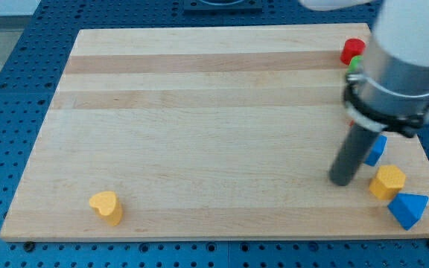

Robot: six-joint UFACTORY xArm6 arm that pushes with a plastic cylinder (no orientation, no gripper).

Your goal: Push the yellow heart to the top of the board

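Yellow is the colour to be found first: the yellow heart (106, 207) lies close to the wooden board (199, 112)'s bottom edge, toward the view's left, alone and with nothing touching it. Every other thing is placed well apart from the heart, across the board on the view's right. Measured from the heart, my tip (341, 181) is set far to the view's right and only a little higher on the board, resting on bare wood just left of a yellow block (387, 182) of a many-sided shape. A blue block (408, 209) is seen just below and right of that yellow block, and another blue block (377, 150) is partly hidden behind the rod. Up near the board's top right corner, diagonally opposite the heart, a red block (353, 50) is seen, with a sliver of a green block (354, 65) just below it; its shape cannot be made out. No claw is carried by this arm, so no opening or closing can be reported; only the rod is present.

The step in hand is judged to be the approach, since no contact with the heart has been made. For the next move, the tip would need to be brought across to the heart and set below it, in the narrow strip between heart and bottom edge, so that a push toward the view's top can be given. Little room is left there, so a careful entry from the side is probably called for.
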